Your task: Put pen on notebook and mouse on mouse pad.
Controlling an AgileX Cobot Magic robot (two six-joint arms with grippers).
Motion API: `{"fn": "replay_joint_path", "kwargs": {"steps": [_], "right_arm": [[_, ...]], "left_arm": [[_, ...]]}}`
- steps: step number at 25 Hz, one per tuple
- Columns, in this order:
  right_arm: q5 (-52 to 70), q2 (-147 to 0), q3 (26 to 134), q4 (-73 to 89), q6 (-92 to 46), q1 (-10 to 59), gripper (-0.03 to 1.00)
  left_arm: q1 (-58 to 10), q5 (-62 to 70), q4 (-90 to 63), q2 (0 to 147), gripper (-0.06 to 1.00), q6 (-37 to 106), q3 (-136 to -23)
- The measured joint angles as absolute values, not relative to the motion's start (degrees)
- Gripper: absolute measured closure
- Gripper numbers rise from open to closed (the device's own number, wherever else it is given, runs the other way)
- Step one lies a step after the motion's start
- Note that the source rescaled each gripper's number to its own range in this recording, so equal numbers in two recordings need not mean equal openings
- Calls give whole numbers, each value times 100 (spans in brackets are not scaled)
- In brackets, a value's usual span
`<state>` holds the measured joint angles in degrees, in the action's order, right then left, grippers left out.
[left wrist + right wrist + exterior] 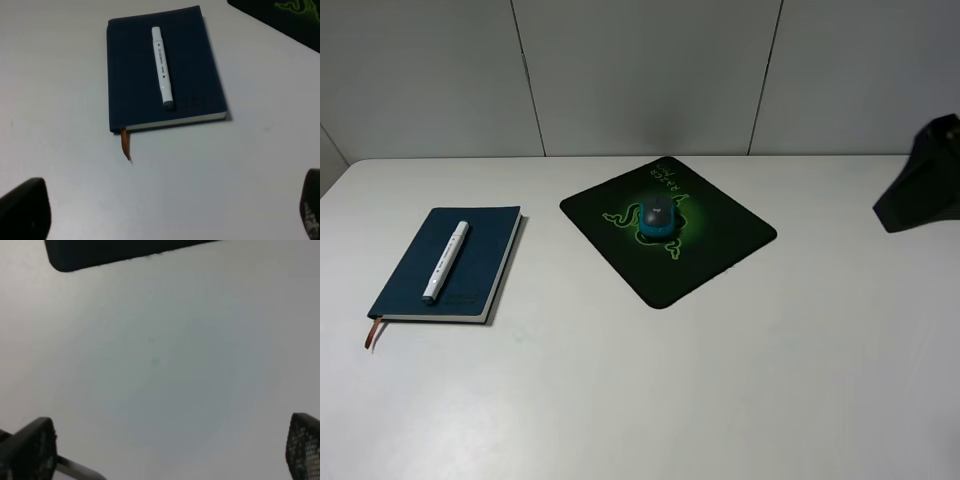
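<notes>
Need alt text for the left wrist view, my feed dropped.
A white pen lies lengthwise on a closed navy notebook on a white table, its brown ribbon bookmark trailing onto the table. The left gripper is open, holding nothing; a corner of the black mouse pad shows.

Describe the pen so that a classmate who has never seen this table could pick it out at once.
Start at the white table and find the navy notebook on its left side, away from the black mouse pad. Lying lengthwise on its cover is the pen. It is the only white, stick-shaped thing, with small dark print along its barrel.
</notes>
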<state>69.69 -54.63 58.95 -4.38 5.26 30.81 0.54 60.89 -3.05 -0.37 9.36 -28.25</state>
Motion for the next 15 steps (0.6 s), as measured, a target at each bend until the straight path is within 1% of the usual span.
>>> {"fn": "replay_joint_path", "kwargs": {"steps": [7,9,12,15], "right_arm": [[6978,-3978,5404,-422,530,3075,-3],[6978,-3577,5334,-383,530,2920,-3],[6978,-2915,5176,-379,530,2323,-3],[6962,-2280,4950,-379,532,1515,-3]], "left_arm": [[54,6089,-305,-37,-6,936,-2825],[54,6089,-295,-37,-6,936,-2825],[54,6089,-301,-37,-6,936,-2825],[54,6089,-301,-37,-6,936,-2825]]}}
